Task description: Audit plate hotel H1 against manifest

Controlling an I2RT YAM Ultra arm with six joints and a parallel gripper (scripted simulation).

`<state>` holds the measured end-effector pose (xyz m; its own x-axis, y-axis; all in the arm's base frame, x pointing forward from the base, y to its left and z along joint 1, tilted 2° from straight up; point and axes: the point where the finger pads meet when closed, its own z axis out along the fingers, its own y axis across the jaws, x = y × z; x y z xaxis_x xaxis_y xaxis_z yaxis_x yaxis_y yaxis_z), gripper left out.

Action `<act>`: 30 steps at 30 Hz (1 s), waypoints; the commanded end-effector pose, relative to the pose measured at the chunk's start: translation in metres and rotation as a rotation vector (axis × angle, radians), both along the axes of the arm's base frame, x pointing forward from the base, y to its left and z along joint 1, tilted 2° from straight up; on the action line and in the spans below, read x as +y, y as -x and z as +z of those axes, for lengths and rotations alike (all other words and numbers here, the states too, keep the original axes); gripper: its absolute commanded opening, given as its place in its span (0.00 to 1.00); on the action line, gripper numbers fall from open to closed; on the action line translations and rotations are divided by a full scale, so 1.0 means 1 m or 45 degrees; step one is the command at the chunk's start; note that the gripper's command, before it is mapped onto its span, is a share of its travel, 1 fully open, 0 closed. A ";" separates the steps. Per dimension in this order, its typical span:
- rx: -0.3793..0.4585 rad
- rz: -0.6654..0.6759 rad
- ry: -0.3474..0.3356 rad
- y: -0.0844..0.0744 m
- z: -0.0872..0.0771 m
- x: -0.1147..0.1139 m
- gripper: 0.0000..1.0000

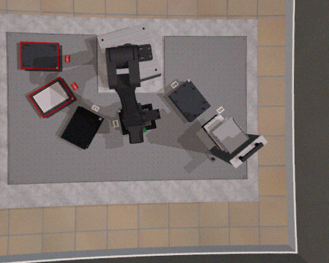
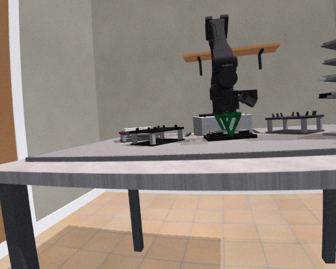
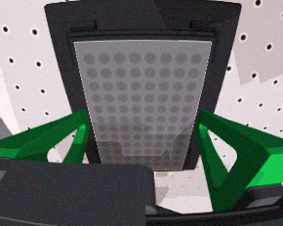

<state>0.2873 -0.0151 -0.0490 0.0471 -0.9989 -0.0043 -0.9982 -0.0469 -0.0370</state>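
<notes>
The gripper (image 3: 144, 138), spread wide, straddles the plate (image 3: 142, 90), whose long axis runs between its fingers.

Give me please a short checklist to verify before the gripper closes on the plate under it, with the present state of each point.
1. Gripper wide enough for the plate: ok, the green fingers stand outside both long sides of the plate.
2. Gripper holds nothing: ok.
3. Fingers low enough to grip: ok, in the exterior view their tips are level with the plate on the nest.
4. Plate flat in its nest: ok, it lies level inside the dark frame.
5. Plate right way up: ok, wells face up.
6. ID label read: cannot tell, no label shows in these views.
</notes>
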 end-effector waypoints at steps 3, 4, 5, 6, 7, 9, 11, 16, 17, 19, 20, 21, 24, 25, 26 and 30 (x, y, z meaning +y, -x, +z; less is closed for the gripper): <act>-0.019 0.002 0.001 -0.004 0.002 0.000 0.86; -0.019 0.002 0.001 -0.004 0.002 0.000 0.86; -0.019 0.002 0.001 -0.004 0.002 0.000 0.86; -0.019 0.002 0.001 -0.004 0.002 0.000 0.86; -0.019 0.002 0.001 -0.004 0.002 0.000 0.86; -0.019 0.002 0.001 -0.004 0.002 0.000 0.86; -0.019 0.002 0.001 -0.004 0.002 0.000 0.86; -0.019 0.002 0.001 -0.004 0.002 0.000 0.86; -0.019 0.002 0.001 -0.004 0.002 0.000 0.86; -0.019 0.002 0.001 -0.004 0.002 0.000 0.86; -0.019 0.002 0.001 -0.004 0.002 0.000 0.86; -0.019 0.002 0.001 -0.004 0.002 0.000 0.86; -0.019 0.002 0.001 -0.004 0.004 0.000 0.86; -0.019 0.002 0.001 -0.004 0.005 0.000 0.86; -0.019 0.002 0.001 -0.004 0.006 0.000 0.86; -0.019 0.002 0.001 -0.003 0.010 0.000 0.86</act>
